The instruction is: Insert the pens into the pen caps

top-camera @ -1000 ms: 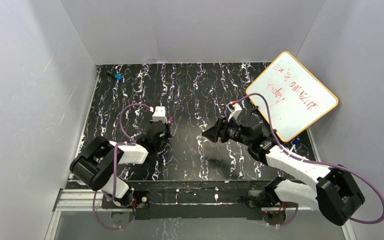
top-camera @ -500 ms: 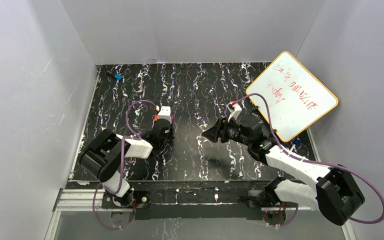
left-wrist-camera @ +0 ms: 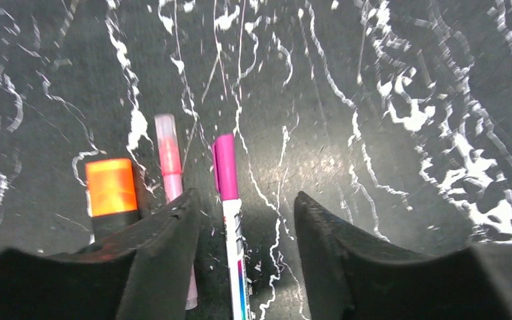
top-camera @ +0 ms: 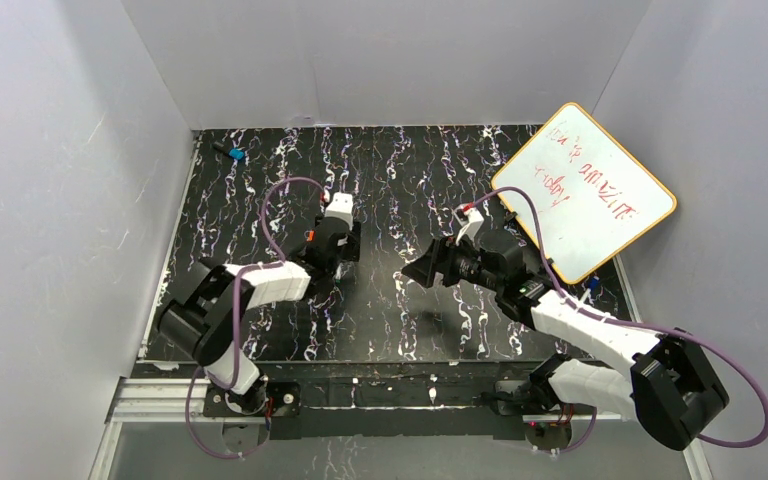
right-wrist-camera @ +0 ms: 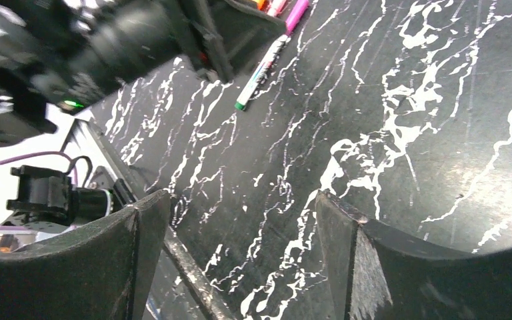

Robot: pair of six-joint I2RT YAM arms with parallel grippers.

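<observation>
Left end effector and right end effector both spread; left straddles the magenta-capped pen, cap pointing forward.

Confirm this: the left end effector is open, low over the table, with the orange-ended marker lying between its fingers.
Not right. The left end effector is open and low over the table, but the magenta-ended marker lies between its fingers; the orange-ended marker lies outside the gap. The left wrist view shows it.
</observation>
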